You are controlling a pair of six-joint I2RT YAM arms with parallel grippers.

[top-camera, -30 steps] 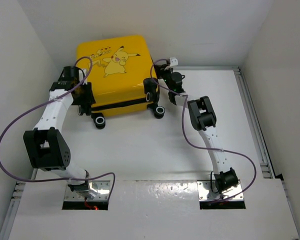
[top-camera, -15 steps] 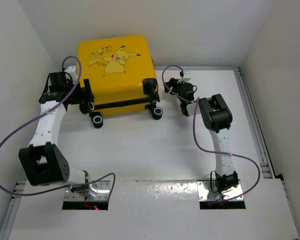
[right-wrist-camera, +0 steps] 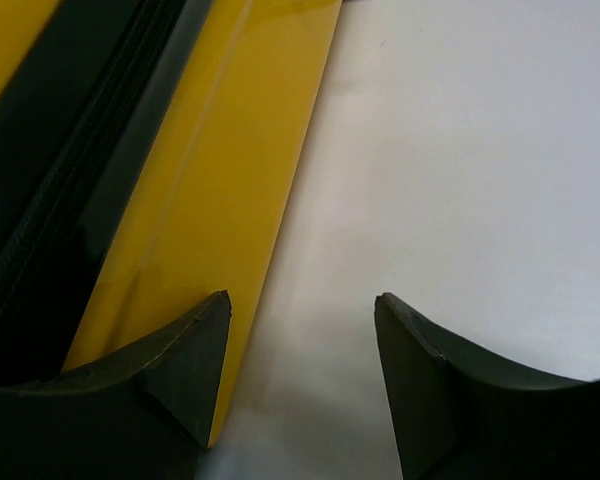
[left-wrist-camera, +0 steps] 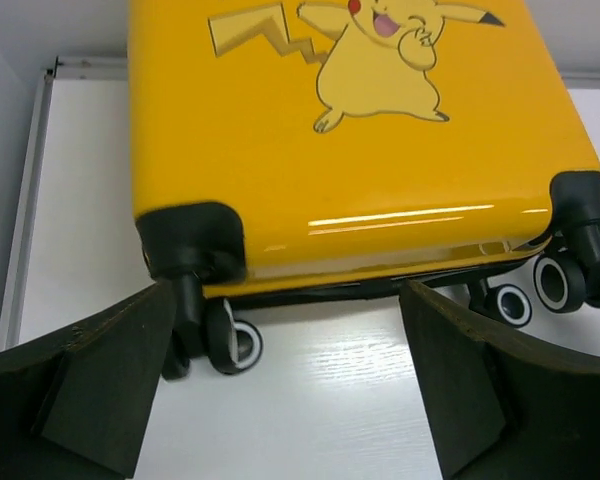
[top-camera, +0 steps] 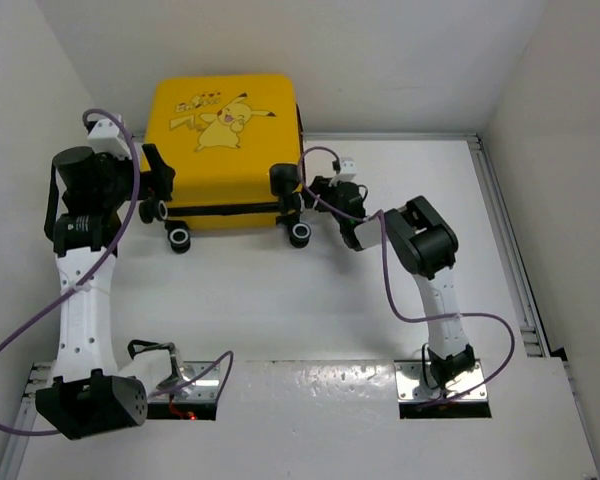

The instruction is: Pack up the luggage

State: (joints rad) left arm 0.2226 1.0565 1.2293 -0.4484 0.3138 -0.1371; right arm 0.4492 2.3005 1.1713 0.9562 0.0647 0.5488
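One luggage [top-camera: 225,165] lying flat, wheels [top-camera: 180,238] facing nearward — apparently zipped shut.

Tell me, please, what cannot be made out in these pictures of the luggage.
- Inside of the luggage: every view, the closed shell hides it.
- Zipper pull: right wrist view, the zipper seam is cut off by the frame edges.
- Whether the right gripper touches the shell: top view, its own wrist and cable cover the fingertips.
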